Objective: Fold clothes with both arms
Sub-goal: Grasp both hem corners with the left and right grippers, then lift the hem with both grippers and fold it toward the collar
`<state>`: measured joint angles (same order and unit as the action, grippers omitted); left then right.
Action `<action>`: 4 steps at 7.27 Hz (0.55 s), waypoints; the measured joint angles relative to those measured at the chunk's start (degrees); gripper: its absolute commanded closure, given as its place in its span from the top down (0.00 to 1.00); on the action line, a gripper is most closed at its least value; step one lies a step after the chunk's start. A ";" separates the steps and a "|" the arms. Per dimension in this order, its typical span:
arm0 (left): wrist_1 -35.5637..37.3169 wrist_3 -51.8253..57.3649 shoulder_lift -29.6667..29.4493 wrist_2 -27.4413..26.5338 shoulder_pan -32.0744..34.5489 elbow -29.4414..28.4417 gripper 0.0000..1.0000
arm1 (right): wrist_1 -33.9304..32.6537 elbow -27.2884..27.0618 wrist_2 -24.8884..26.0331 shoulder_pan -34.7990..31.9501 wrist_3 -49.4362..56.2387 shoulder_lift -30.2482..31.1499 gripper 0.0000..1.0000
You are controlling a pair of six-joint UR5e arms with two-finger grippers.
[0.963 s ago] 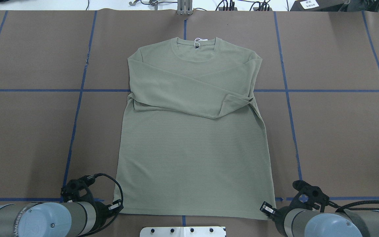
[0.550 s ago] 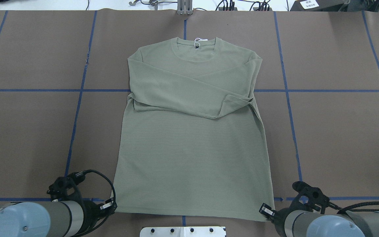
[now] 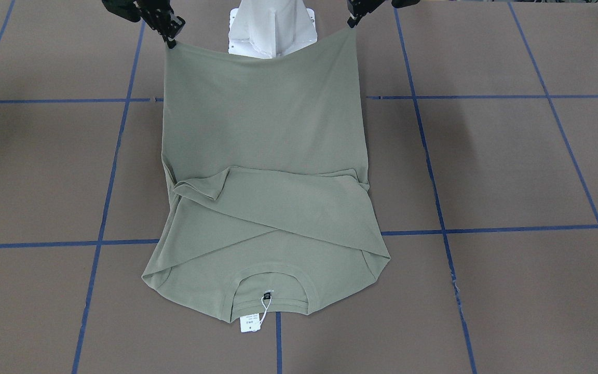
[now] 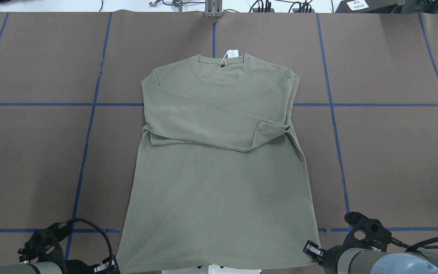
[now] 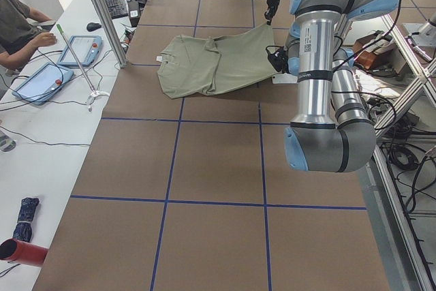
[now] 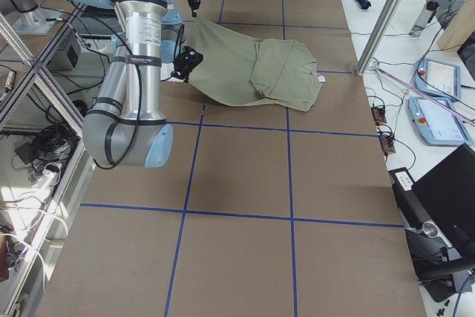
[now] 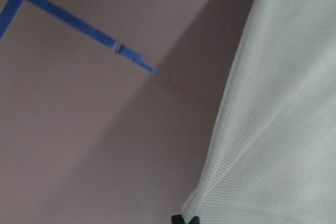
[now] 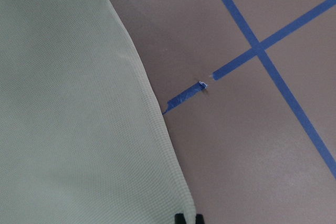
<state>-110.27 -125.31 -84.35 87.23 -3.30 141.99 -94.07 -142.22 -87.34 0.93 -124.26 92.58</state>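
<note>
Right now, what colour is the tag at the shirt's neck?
White; the tag on the shirt shows best in the front-facing view.

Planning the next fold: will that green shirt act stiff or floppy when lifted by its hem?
Probably floppy: the shirt sags between the left gripper and right gripper. Likely light, since two corner pinches hold it up. Its resting collar end may drag across the table.
</note>
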 measured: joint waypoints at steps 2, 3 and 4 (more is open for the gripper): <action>1.27 3.54 -2.14 1.96 7.61 2.48 0.00 | -2.35 -1.56 -0.76 -5.00 2.20 -2.10 0.00; 2.25 10.16 -5.79 3.86 13.82 0.52 0.00 | -2.88 0.70 -2.00 -10.26 6.87 -6.19 0.00; 3.37 17.16 -10.97 5.10 20.48 -4.36 0.00 | -3.85 5.75 -5.35 -17.52 13.50 -12.51 0.00</action>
<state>-106.89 -108.14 -95.31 92.32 17.18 137.63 -97.92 -136.47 -92.69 -16.60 -110.76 80.07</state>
